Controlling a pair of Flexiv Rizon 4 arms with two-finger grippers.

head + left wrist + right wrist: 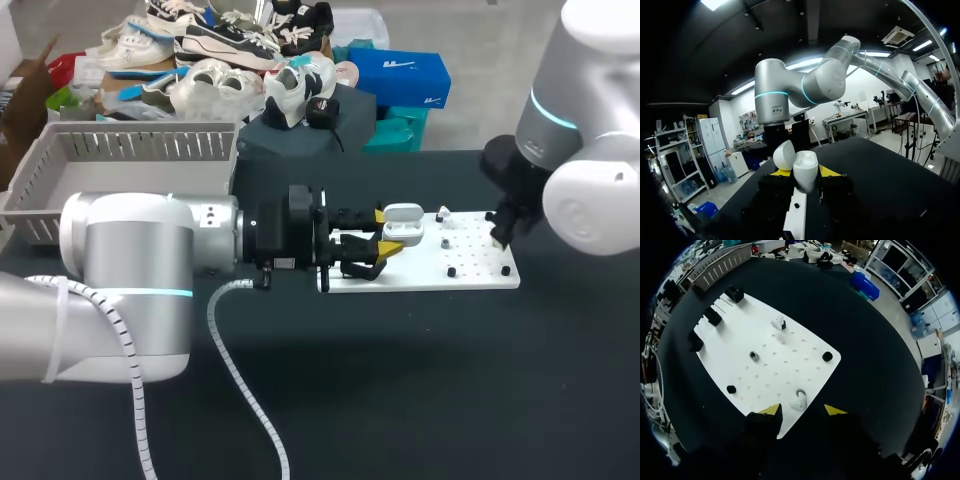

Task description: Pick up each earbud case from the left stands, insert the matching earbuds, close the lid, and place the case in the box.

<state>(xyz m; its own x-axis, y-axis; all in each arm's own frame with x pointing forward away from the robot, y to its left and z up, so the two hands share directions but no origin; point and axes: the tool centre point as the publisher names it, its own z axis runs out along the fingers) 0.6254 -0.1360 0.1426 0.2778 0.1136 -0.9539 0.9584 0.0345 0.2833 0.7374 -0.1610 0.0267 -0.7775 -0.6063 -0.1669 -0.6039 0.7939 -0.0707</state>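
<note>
The left gripper (384,232) pinches the earbud case (403,222) (white, lid up) over the left half of the white board (470,278). The right gripper (802,411) hangs over the board's right end with its fingers spread. One earbud (799,400) sits on the board just ahead of its tips. Another earbud (777,323) stands near the board's far edge.

Open tabletop (420,380) lies in front of the board (480,272); the left pincer (384,232), clamping the earbud case (404,222), blocks its left end.
</note>
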